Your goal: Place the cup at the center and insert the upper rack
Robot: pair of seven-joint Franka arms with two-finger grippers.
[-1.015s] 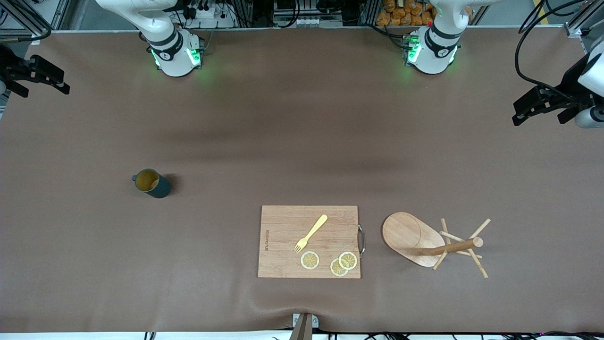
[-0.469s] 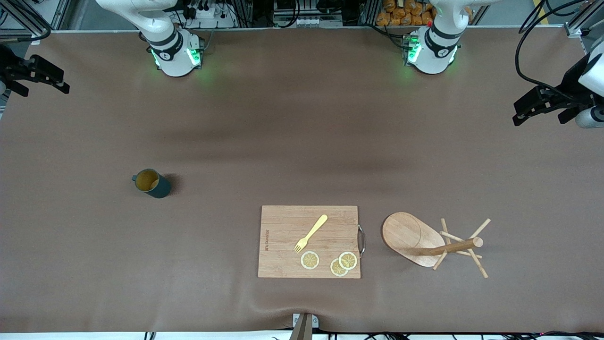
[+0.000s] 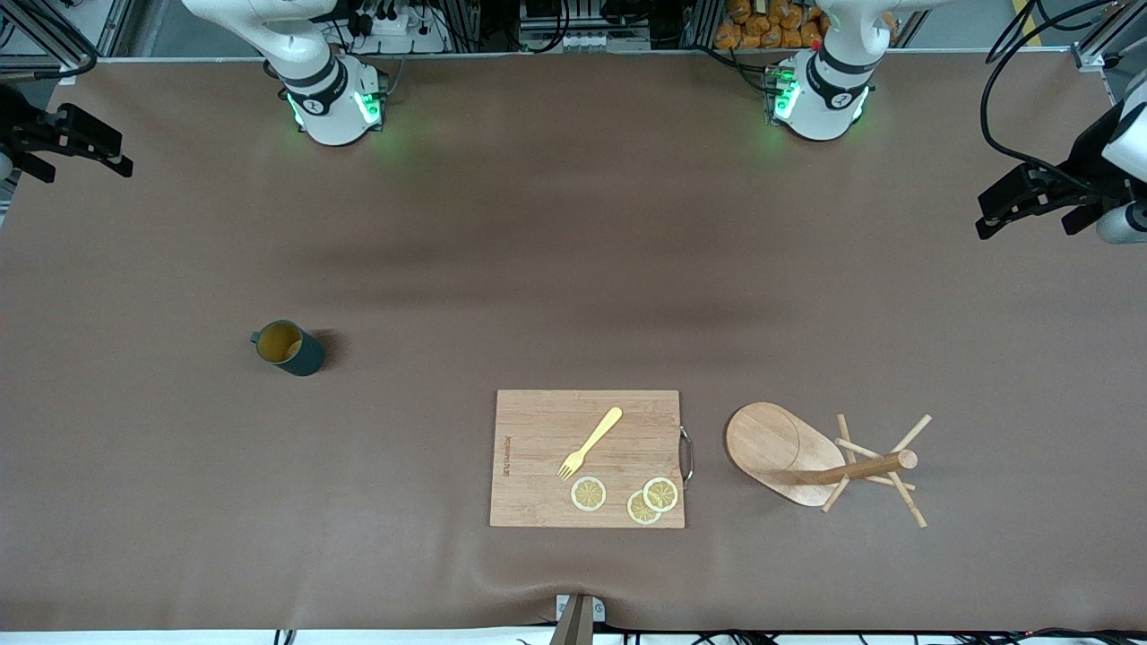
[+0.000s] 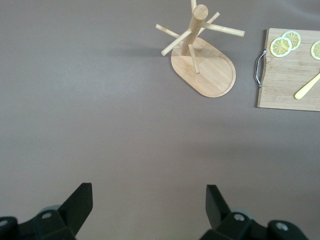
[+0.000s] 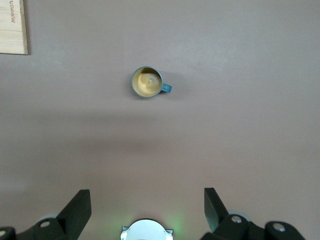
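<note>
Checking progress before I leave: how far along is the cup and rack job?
Nothing looks done. The cup stands upright toward the right arm's end of the table, off center. The upper rack stands beside the cutting board, with no cup on it. Nothing in hand: left gripper and right gripper are open and empty over the table's ends. Both steps remain.

Count from my side: one teal cup [image 3: 288, 348], one wooden mug tree [image 3: 820, 462], one cutting board [image 3: 539, 458], one yellow plastic fork [image 3: 590, 442], three lemon slices [image 3: 589, 494] on the board. My two grippers: left [image 3: 1030, 199], right [image 3: 67, 148], both spread, empty.
</note>
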